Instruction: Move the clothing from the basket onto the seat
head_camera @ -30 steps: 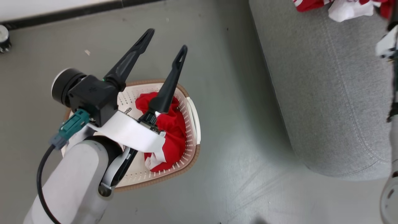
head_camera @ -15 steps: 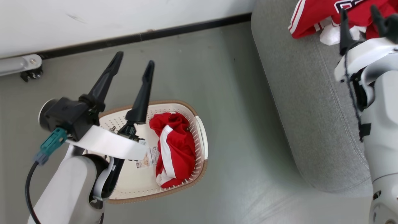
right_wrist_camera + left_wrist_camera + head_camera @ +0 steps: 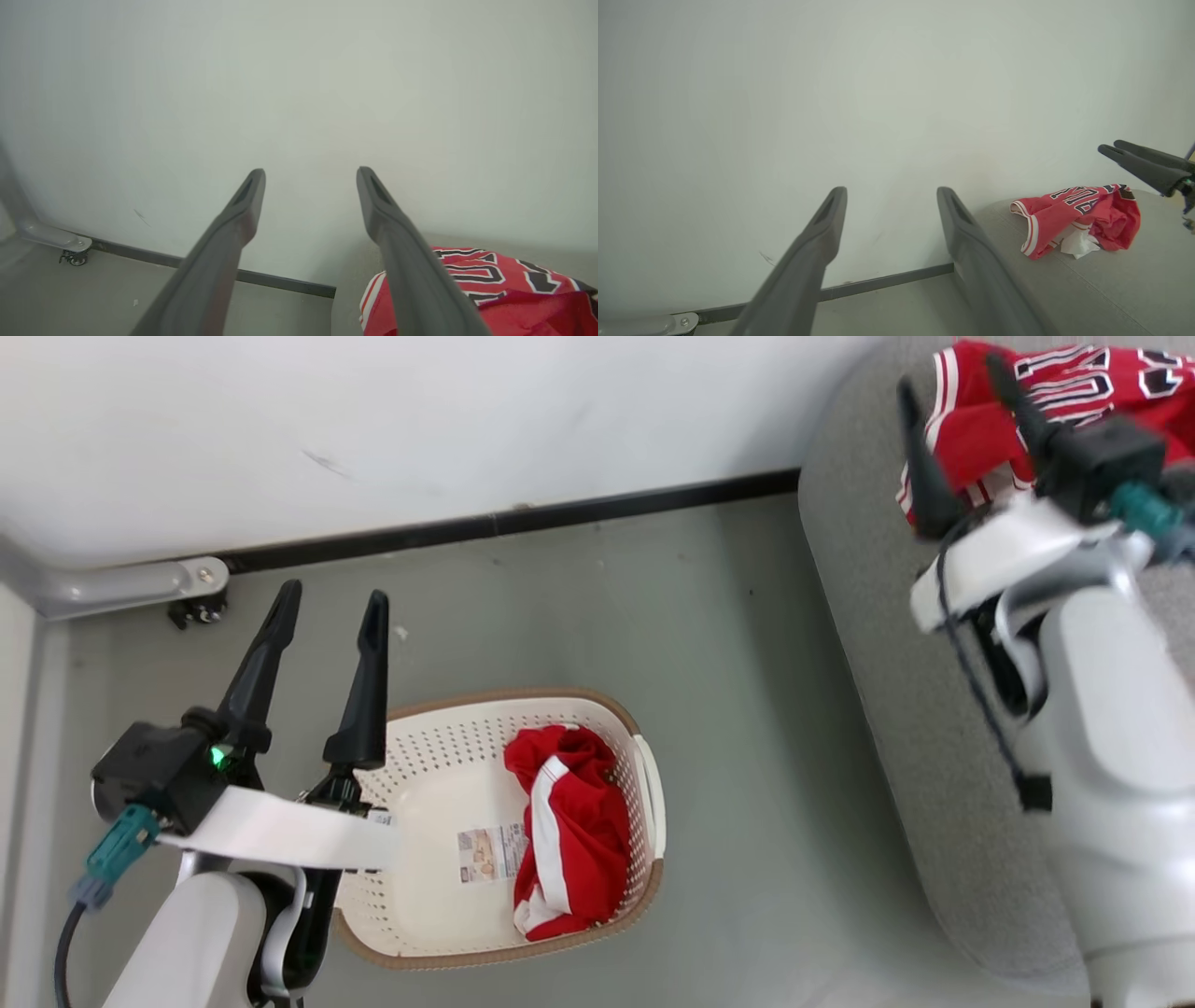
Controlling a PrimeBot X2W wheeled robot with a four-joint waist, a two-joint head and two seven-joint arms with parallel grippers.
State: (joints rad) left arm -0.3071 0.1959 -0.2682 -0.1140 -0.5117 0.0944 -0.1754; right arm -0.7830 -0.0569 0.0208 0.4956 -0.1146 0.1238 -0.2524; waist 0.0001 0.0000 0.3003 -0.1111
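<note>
- Red shorts (image 3: 569, 840) with the white stripe lie bunched in the right half of the basket (image 3: 523, 693), against its right wall. Nothing touches them.
- Red jersey (image 3: 1083, 383) is already on the sofa (image 3: 868, 616), far right, crumpled, lettering up. Half the clothing is across, half isn't.
- Basket's sticker label (image 3: 490, 854) is fully exposed, just left of the shorts. A second ago the left arm covered it.
- Then the left gripper (image 3: 332, 595): a second ago its fingers hung over the basket and the shorts. Now it sits off the basket's left rim, pointing at the far wall (image 3: 467, 420). Fingers spread, nothing between them; left wrist view shows wall and baseboard (image 3: 504, 523) ahead.
- Over on the right, the right gripper (image 3: 948, 375) was barely at the frame edge. Now it is in plain view above the sofa, near the jersey but clear of it. Fingers apart, carrying nothing.
- Head camera has tilted up: whole picture shifted, more wall showing. Basket and sofa themselves don't look moved.
- My read: both arms are backed off and level, a pause between picks.
- Shorts pick is not yet done. The left arm is closer; it would need to come back over the basket and down onto the bunch.
- Risk: soft heap against the perforated wall. A shallow pinch may catch one layer and trail the rest.
</note>
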